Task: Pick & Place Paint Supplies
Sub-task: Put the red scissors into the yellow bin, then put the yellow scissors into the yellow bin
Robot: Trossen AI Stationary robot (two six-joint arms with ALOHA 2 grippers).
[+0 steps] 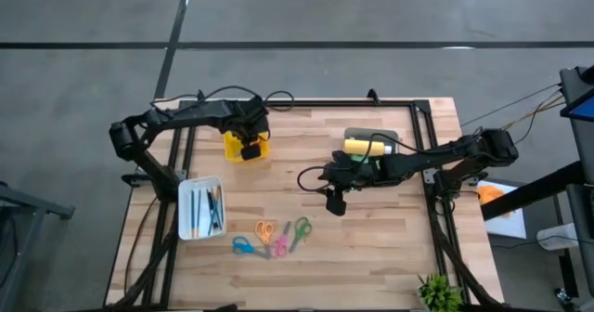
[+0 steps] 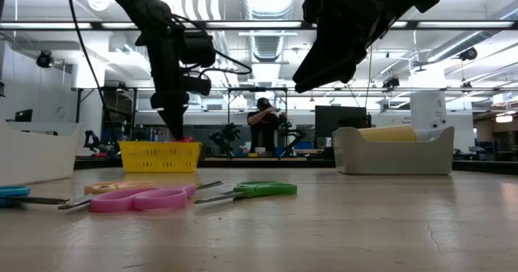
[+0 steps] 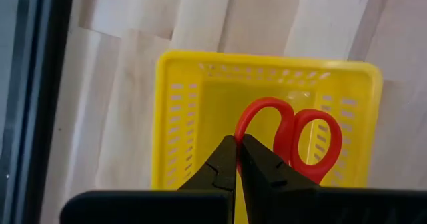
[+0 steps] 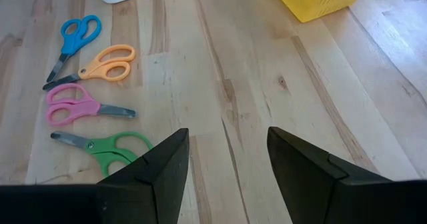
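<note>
A: At the far left of the table (image 1: pixel 390 247) first. Why so low over the yellow basket (image 3: pixel 180 117)?

B: Seems to be for putting down. Left gripper (image 3: pixel 238 144) pressed shut, tips inside the basket, right at one handle ring of the red scissors (image 3: pixel 320 137). Hard to say whether pinching that ring or only touching it. Scissors at the gripper's tips, handles showing.

A: And nearer the front left corner?

B: White tray (image 1: pixel 186 221), holding thin brushes and pens (image 1: pixel 212 210) laid side by side along its length. Probably sorted there on purpose, all sticks together. Dark and blue-looking shafts, too small to tell more.

A: To the right of the tray?

B: Loose on the wood, near the front edge: blue scissors (image 4: pixel 73 37), orange scissors (image 4: pixel 110 61), pink scissors (image 4: pixel 70 107), green scissors (image 4: pixel 117 151). Close to each other, lying flat, none in a container.

A: Then the middle?

B: Right gripper (image 4: pixel 227 151), hanging above bare wood, partly open, holding nothing. Looks like waiting, or looking toward those scissors.

A: And the paint itself?

B: Toward the far right corner, in the grey bin (image 1: pixel 390 136). Yellow bottle (image 1: pixel 364 146) lying on its side inside, a plain smooth cylinder, its top showing above the rim from table level. Perhaps something green beside it, half hidden under the right arm, not sure.
</note>
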